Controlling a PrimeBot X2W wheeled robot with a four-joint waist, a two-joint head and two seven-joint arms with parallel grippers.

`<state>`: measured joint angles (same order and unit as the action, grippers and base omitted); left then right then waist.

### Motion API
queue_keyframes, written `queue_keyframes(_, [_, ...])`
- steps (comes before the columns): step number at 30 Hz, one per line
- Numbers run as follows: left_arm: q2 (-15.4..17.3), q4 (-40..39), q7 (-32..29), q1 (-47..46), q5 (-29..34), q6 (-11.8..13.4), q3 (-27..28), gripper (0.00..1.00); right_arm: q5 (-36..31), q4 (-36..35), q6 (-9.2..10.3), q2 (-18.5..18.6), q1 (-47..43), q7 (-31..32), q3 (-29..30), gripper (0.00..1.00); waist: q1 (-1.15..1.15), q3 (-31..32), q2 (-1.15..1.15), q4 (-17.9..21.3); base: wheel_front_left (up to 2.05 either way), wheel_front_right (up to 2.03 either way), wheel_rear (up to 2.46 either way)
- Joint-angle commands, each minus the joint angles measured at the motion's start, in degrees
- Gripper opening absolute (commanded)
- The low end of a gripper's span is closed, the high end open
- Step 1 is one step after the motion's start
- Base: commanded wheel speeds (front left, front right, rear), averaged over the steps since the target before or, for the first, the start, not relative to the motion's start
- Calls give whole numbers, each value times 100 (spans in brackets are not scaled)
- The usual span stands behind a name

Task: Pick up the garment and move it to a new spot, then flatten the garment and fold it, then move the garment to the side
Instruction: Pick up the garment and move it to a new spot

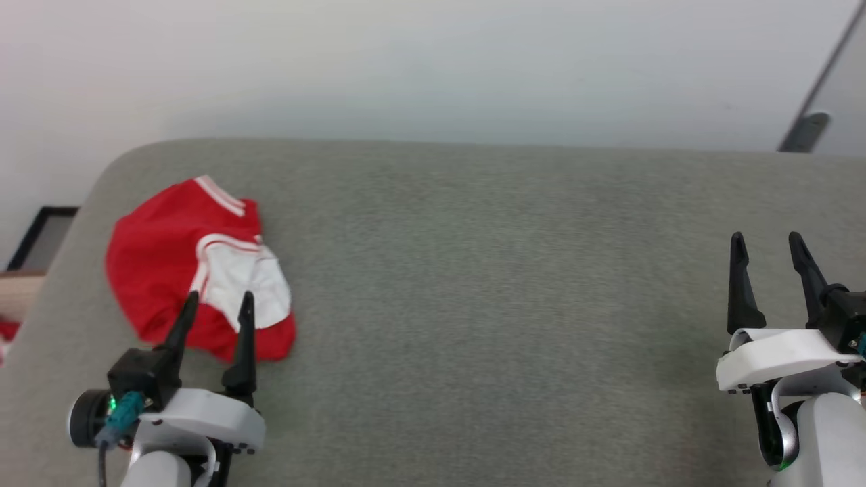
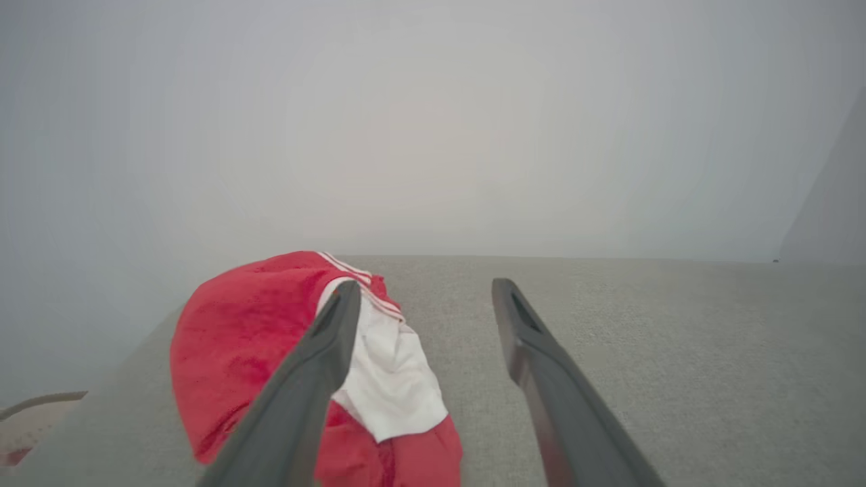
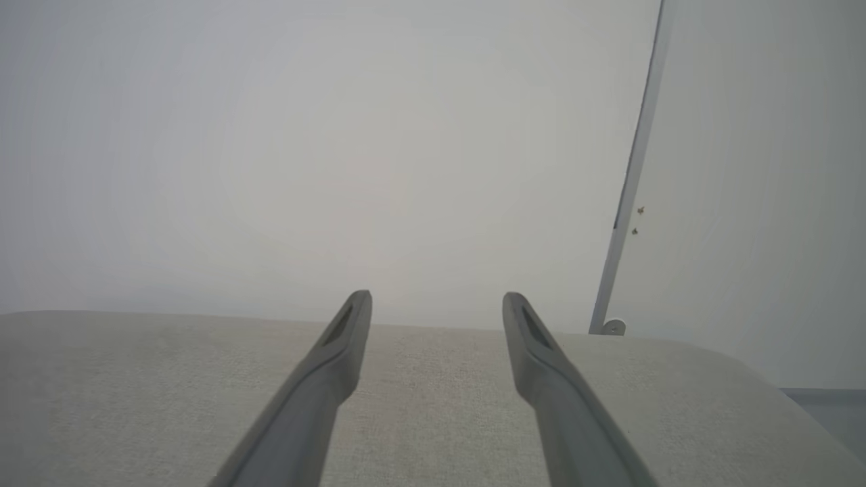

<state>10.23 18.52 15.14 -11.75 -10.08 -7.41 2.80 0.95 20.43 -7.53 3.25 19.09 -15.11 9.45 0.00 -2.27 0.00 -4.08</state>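
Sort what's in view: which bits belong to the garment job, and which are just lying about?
Job:
- garment, crumpled at the left of the grey surface
- left gripper, open, right by the garment
- right gripper, open, far right over bare surface

Lying about:
- dark frame beyond the surface's left edge
- something red at far left
- what looks like a door edge, upper right

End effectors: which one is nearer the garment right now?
The left end effector: it sits right at the near edge of the crumpled red garment, while the right end effector stands far across the grey surface.
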Motion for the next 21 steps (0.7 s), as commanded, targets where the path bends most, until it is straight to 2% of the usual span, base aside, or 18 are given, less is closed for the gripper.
queue_keyframes(1, [-39,15,0,23,11,-12,78,100,12,-18,8,10,-64,-5,7,100,0,-40,0,-407,0,0,0])
queue_keyframes(5, [-168,27,0,100,29,-13,188,100,-21,28,8,15,-62,-5,-84,100,0,-31,0,-867,0,0,0])
queue_keyframes(6, [-168,27,0,100,29,-13,188,100,-21,28,8,15,-62,-5,-84,100,0,-31,0,-867,0,0,0])
queue_keyframes(11, [-306,-9,0,174,67,-12,312,100,-32,112,8,19,-30,-5,-235,100,0,-8,0,-1538,0,0,0])
queue_keyframes(19, [-499,-28,0,343,182,-4,557,100,62,346,8,-7,128,-5,-805,100,0,56,0,-2503,0,0,0])
queue_keyframes(21, [-539,-105,0,402,97,24,739,100,92,418,8,-20,293,-5,-1066,100,0,-22,0,-2571,0,0,0])
